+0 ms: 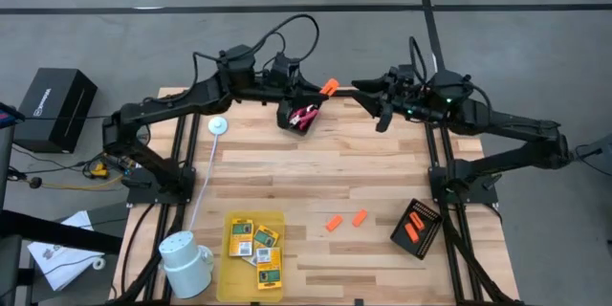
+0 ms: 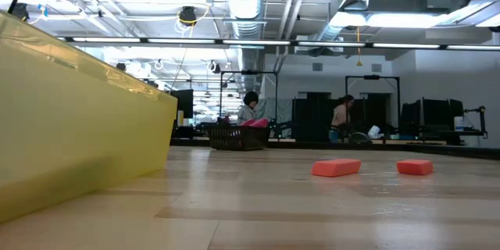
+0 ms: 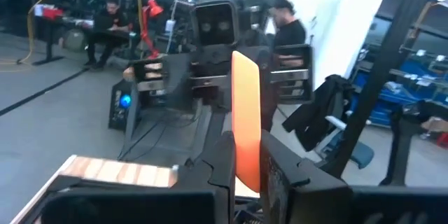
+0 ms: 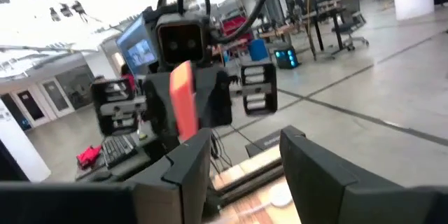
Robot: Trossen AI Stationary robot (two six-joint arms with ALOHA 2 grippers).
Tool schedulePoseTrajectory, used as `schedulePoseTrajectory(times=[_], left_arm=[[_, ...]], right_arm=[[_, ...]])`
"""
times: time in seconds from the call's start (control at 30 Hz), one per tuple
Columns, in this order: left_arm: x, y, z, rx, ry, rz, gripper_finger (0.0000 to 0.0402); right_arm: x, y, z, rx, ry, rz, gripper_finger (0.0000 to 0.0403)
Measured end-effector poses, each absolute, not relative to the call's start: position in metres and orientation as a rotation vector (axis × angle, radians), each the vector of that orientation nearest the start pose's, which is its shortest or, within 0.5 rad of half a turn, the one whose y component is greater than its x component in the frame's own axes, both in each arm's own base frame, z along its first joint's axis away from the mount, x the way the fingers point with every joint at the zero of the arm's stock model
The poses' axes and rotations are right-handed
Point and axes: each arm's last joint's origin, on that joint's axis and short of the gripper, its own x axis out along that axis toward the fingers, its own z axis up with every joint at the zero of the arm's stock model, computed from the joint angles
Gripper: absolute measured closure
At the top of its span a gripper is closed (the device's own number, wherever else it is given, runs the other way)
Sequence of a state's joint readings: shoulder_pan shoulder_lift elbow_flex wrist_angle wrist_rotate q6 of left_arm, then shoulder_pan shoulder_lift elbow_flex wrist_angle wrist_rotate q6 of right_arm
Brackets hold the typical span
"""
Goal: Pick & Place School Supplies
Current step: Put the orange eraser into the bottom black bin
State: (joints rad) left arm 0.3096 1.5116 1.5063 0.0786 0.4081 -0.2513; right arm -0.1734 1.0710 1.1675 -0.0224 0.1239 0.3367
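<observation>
Left gripper (image 1: 325, 89): we're seeing it raised over the far edge of the counter (image 1: 316, 167), fingers clamped on an orange piece (image 1: 329, 86); in the left wrist view that piece (image 3: 246, 129) is standing upright between the two fingers.
Right gripper (image 1: 361, 87): facing the left one nose to nose, just beside the held piece; in the right wrist view its fingers (image 4: 315, 164) are standing apart with nothing between them, the piece (image 4: 182, 99) sitting in the other gripper beyond them.
Contact, right gripper to piece: we cannot tell from overhead whether they are touching.
Loose orange pieces: we're counting two lying on the counter, one (image 1: 334, 223) just beside the other (image 1: 360, 217), between the yellow tray and the black tray; the low view is showing them too (image 2: 336, 167) (image 2: 414, 167).
Black tray (image 1: 418, 227): sitting at the counter's right near corner, holding more orange pieces (image 1: 415, 222).
Yellow tray (image 1: 251, 254): near edge, carrying the yellow-and-green packets (image 1: 255, 245).
Dark basket (image 1: 300, 115): far side, under the left arm, holding the red-handled tool (image 1: 306, 115).
White mug (image 1: 185, 263): lying at the near left corner.
White disc (image 1: 218, 126): resting far left.
Background: we're seeing people at desks in the room behind.
</observation>
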Motion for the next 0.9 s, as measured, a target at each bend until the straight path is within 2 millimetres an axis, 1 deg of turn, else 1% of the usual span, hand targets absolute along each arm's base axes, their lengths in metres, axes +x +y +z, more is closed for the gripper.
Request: schedulePoseTrajectory(times=[0.27, 0.43, 0.6, 0.77, 0.9], left_arm=[[0.338, 0.091, 0.431, -0.24, -0.077, -0.115, 0.0377], [0.343, 0.089, 0.426, -0.262, -0.07, -0.124, 0.0377], [0.345, 0.088, 0.429, -0.252, -0.112, -0.135, 0.0377], [0.349, 0.088, 0.428, -0.272, -0.129, -0.143, 0.0377], [0.355, 0.086, 0.423, -0.285, -0.119, -0.151, 0.0377]], right_arm=[[0.238, -0.044, 0.427, 0.331, -0.187, -0.232, 0.024], [0.238, -0.044, 0.429, 0.339, -0.207, -0.219, 0.024], [0.238, -0.041, 0.429, 0.356, -0.206, -0.204, 0.0235], [0.239, -0.038, 0.429, 0.358, -0.204, -0.189, 0.023], [0.239, -0.035, 0.43, 0.358, -0.217, -0.176, 0.0229]])
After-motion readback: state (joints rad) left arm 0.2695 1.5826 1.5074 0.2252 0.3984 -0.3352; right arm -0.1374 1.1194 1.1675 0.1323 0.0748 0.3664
